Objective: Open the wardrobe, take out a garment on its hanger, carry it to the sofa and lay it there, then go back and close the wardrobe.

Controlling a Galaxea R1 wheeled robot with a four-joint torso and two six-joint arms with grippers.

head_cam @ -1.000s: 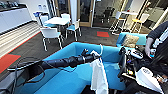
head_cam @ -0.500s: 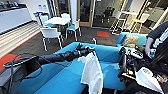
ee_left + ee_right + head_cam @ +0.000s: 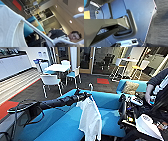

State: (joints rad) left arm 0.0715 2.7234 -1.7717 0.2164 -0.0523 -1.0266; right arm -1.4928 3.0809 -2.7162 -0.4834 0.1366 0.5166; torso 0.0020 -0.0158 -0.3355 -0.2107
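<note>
- Holding the garment [image 3: 90, 119] out over the sofa [image 3: 62, 129] seat on the extended left arm; the shirt hangs free from the hanger [image 3: 41, 35], lower hem down near the front of the seat cushion.
- Risk: thin fabric sits loosely on the slim hanger; a tilt of the arm could slide the shirt off one shoulder onto the floor in front of the sofa rather than the cushion.
- Risk: shirt hangs close to the sofa's front edge; releasing here could let it drape over the edge and slip off.
- Risk: a person [image 3: 156, 89] with a control rig stands just beside the sofa on the robot's right; a wide swing could brush them.
- Left gripper [image 3: 80, 94]: closed on the hanger at its hook end, carrying the full weight.
- Right gripper: fingers not discernible in the right wrist view; cannot tell.
</note>
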